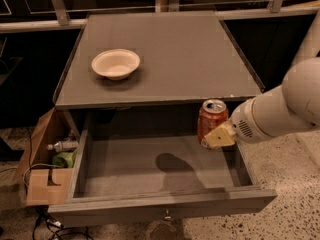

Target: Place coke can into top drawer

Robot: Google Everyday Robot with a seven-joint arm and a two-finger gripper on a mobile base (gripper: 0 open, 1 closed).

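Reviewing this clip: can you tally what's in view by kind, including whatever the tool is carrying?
Cans: 1, the coke can, gripped by the tool above the drawer's right side.
Bowls: 1, the white bowl on the cabinet top.
Drawers: 1, the top drawer, open.
Boxes: 1, the cardboard box left of the drawer.
Total: 4
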